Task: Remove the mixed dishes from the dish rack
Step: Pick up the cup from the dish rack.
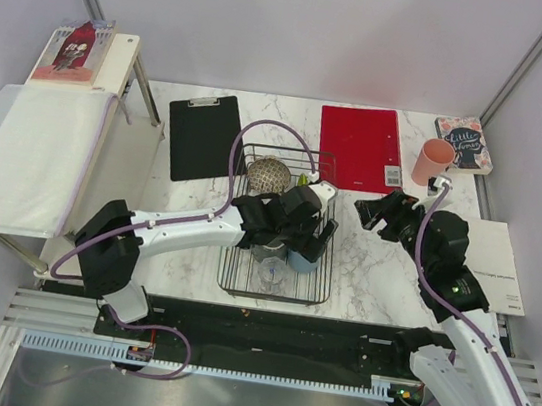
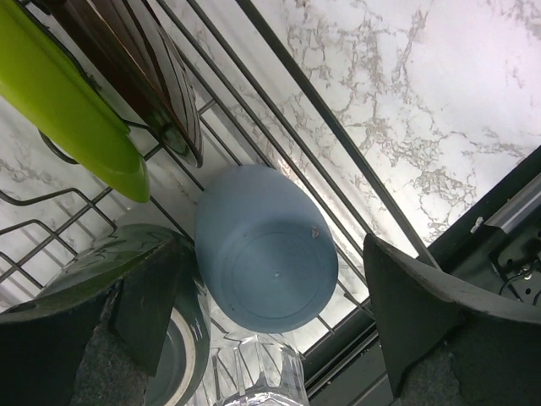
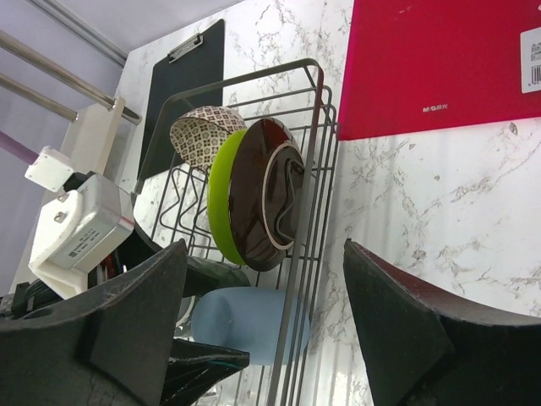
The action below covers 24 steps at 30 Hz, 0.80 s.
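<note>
While its two fingers stand wide apart, the left tool (image 2: 269, 254) hangs inside the dish rack (image 1: 226, 257), directly over one pale blue cup (image 2: 279, 279) that sits bottom up, and grips nothing. Just beside that cup are one dark mug (image 2: 101, 254) and one clear glass (image 2: 254, 372). Further back, two plates stand on edge, one lime-green plate (image 3: 221, 194) and one dark red plate (image 3: 266, 194), with one mesh-patterned bowl (image 3: 203, 135) beyond them.

The right tool (image 1: 376, 210), likewise spread and empty, hovers over bare counter (image 1: 383, 269) just right of the rack. One pink cup (image 1: 434, 162) stands on the counter at the far right, well apart from the rack. One black clipboard (image 1: 199, 137) and one red folder (image 1: 360, 147) lie flat toward the far edge. The rack's near side runs close to the counter's near edge, and open marble lies to its right.
</note>
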Tool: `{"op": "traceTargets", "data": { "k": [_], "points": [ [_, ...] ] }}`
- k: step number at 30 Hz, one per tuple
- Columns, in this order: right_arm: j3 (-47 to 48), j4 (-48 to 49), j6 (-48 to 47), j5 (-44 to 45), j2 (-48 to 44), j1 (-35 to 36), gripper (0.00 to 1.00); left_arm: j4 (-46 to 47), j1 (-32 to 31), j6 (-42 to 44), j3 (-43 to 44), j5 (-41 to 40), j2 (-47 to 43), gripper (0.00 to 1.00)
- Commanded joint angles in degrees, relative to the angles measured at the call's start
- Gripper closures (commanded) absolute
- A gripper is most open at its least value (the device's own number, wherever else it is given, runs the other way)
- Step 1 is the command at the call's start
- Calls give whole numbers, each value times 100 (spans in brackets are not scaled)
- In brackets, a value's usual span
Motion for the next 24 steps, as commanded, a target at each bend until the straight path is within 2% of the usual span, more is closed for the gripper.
{"op": "traceTargets", "data": {
  "k": [1, 8, 10, 13, 14, 17, 24],
  "points": [
    [-64, 236, -102, -1, -33, 26, 19, 14, -63, 101, 178, -50, 57, 8],
    [-55, 288, -67, 16, 37, 18, 19, 14, -72, 84, 64, -50, 13, 23],
    [-55, 288, -58, 34, 37, 26, 20, 5, -63, 101, 81, -50, -31, 25],
    [-46, 271, -67, 78, -15, 26, 20, -4, -72, 162, 90, -50, -136, 38],
    [-46, 253, -67, 78, -33, 26, 20, -21, -72, 180, 99, -50, -163, 46],
    [-38, 209, -76, 122, -94, 26, 20, -83, -81, 207, 160, -42, -355, 56],
    [59, 130, -111, 131, -139, 26, 20, -600, -142, 382, 608, -77, -1032, 62]
  ]
}}
